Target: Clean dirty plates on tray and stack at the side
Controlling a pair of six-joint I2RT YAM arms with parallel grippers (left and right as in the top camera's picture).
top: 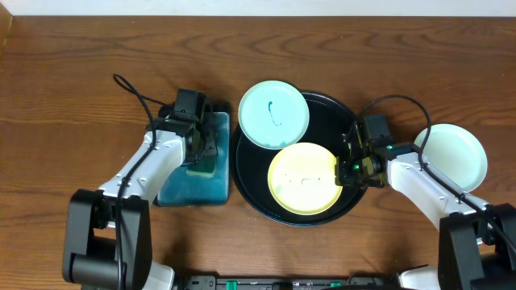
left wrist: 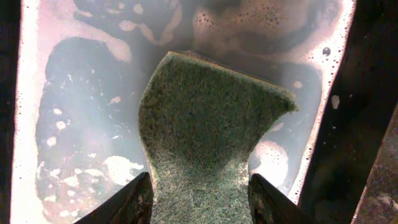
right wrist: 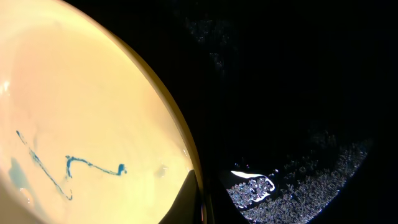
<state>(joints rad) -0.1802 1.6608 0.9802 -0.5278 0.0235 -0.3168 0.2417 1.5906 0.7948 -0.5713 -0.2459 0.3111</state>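
The black tray (top: pixel 250 193) lies mid-table. A pale yellow plate (top: pixel 300 179) with thin blue smears (right wrist: pixel 81 124) lies in its front half. A mint plate (top: pixel 274 114) with a dark teal smear rests on the tray's back left rim. A second mint plate (top: pixel 453 153) lies on the table to the right, with no smear visible. My right gripper (top: pixel 345 169) is shut on the yellow plate's right rim (right wrist: pixel 202 202). My left gripper (top: pixel 201 153) is in the basin, part open around a green sponge (left wrist: pixel 205 118) at its near end (left wrist: pixel 199 190).
The rectangular basin (top: pixel 181 193) with blue-green soapy water (left wrist: pixel 81 124) stands just left of the tray. Water droplets lie on the tray floor (right wrist: pixel 298 180). Cables run from both wrists. Brown wooden table (top: pixel 64 97) all around.
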